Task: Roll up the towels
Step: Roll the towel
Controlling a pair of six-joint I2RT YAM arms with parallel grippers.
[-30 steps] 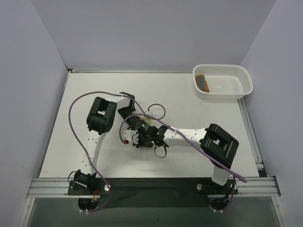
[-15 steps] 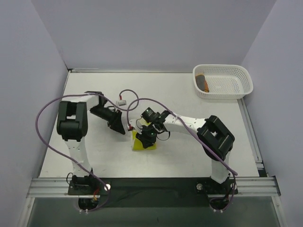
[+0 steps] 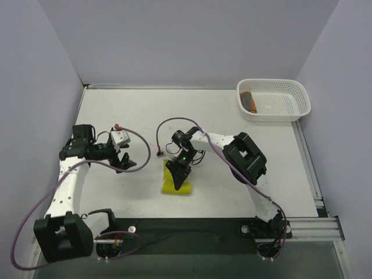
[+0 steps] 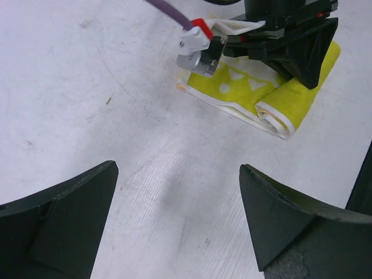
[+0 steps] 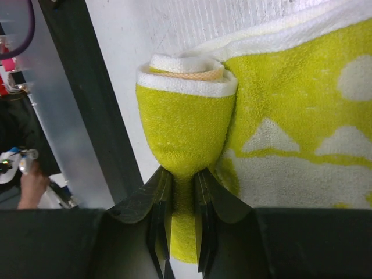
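Note:
The yellow-green towel (image 3: 168,185) with white prints lies at the table's middle front, one end rolled into a tube (image 5: 186,128) and the rest flat (image 5: 302,133). My right gripper (image 5: 181,192) is shut on the rolled end, pinching it from the far right side. In the top view the right gripper (image 3: 176,181) sits over the towel. My left gripper (image 3: 129,164) is off to the towel's left, open above bare table (image 4: 180,226), with the towel (image 4: 273,93) ahead of it. The orange towel (image 3: 249,102) lies rolled in the basket.
A white mesh basket (image 3: 303,103) stands at the back right corner. Purple cables loop from both arms over the table's middle. The metal rail of the near table edge (image 5: 87,116) runs close beside the rolled end.
My left arm has swung away to the left of the towel and its gripper has opened wide. The right gripper stays pinched on the roll and has shifted toward the near edge.

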